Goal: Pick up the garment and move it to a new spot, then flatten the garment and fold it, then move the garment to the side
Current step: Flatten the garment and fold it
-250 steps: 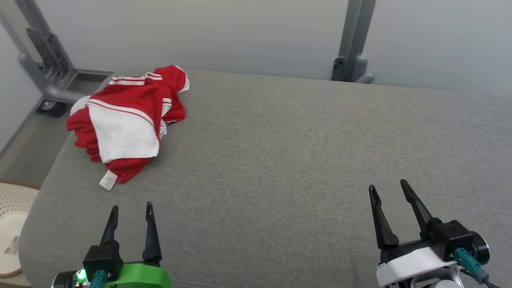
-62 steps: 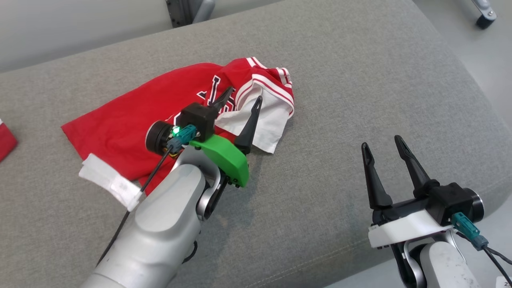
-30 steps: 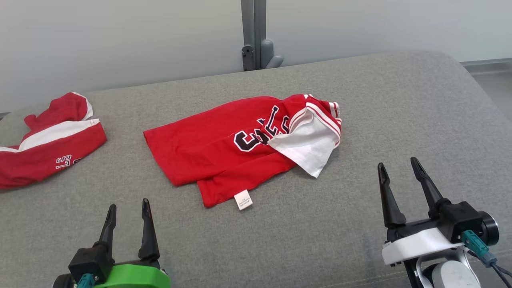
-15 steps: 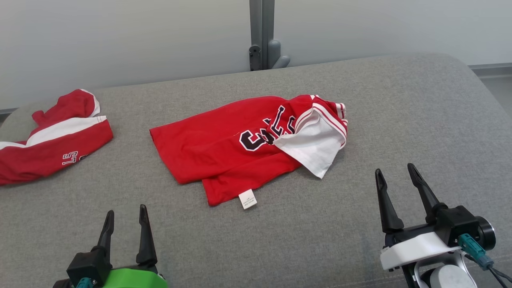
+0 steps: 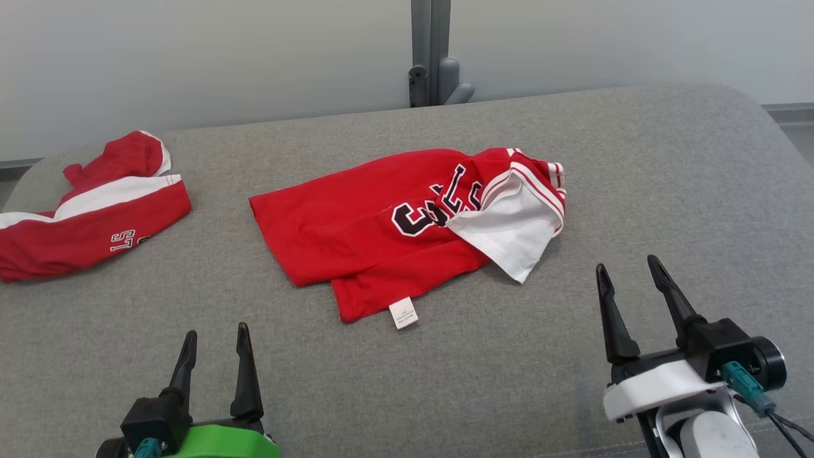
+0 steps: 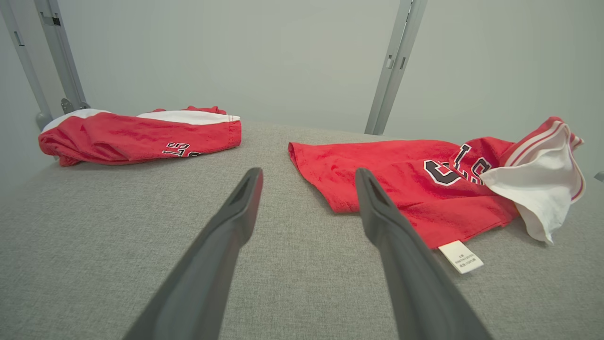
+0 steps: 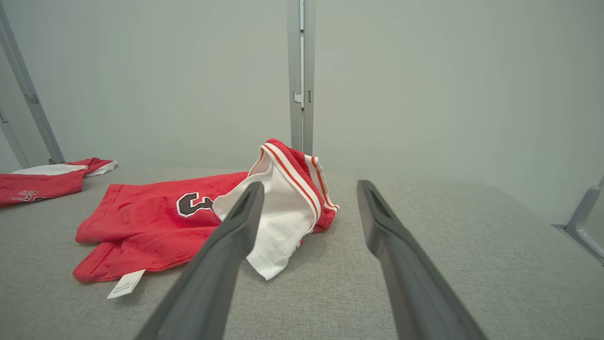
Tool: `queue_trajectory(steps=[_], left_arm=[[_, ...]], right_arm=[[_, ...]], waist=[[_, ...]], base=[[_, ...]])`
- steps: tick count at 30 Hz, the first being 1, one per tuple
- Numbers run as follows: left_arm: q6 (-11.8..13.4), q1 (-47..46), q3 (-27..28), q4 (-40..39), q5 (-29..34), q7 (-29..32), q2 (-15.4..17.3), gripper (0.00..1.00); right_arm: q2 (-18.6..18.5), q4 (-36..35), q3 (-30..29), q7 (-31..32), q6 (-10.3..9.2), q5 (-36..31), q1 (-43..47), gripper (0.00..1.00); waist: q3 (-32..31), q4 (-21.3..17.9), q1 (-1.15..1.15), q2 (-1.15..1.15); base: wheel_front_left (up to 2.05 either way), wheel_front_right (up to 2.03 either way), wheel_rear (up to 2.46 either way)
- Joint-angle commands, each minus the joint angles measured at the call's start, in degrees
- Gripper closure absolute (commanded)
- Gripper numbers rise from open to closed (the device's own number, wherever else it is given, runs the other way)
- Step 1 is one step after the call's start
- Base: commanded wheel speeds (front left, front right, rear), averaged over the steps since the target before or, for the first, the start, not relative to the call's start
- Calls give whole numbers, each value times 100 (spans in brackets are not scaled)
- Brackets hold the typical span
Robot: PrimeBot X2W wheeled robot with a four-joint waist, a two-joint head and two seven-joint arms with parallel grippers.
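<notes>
Head view is showing my left claw [image 5: 216, 331] and right claw [image 5: 626, 263] spread wide, holding nothing, near the grey counter's [image 5: 445, 381] front. The garment [image 5: 356, 222] is lying rumpled in the middle, its white sleeve [image 5: 509, 235] flopping over. I think flattening is coming next, with my right claw reaching for its white corner. Another red shirt [image 5: 82, 229] is lying far left, and a pale wall [image 5: 191, 57] is standing behind.

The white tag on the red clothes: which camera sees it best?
Left wrist view: the tag looks biggest there, with faint print. Head view shows it small at the edge of the garment; right wrist view, slanted.
</notes>
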Motion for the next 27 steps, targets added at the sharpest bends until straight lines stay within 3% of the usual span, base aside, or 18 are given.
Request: queue_trajectory(steps=[1,8,27], left_arm=[[11,-86,-35,-27,-49,0,0,0],[20,-219,-213,-95,-92,0,1,0],[149,-563,-630,-236,-185,0,1,0]], right_arm=[[-13,78,27,-21,-2,-78,-190,0],[-16,701,90,-21,-2,-264,-908,0],[-21,3793,-1008,-21,-2,-417,-3059,0]], waist=[[38,83,0,53],[219,399,0,53],[877,1850,0,53]], base=[[0,0,0],[0,0,0],[0,0,0]])
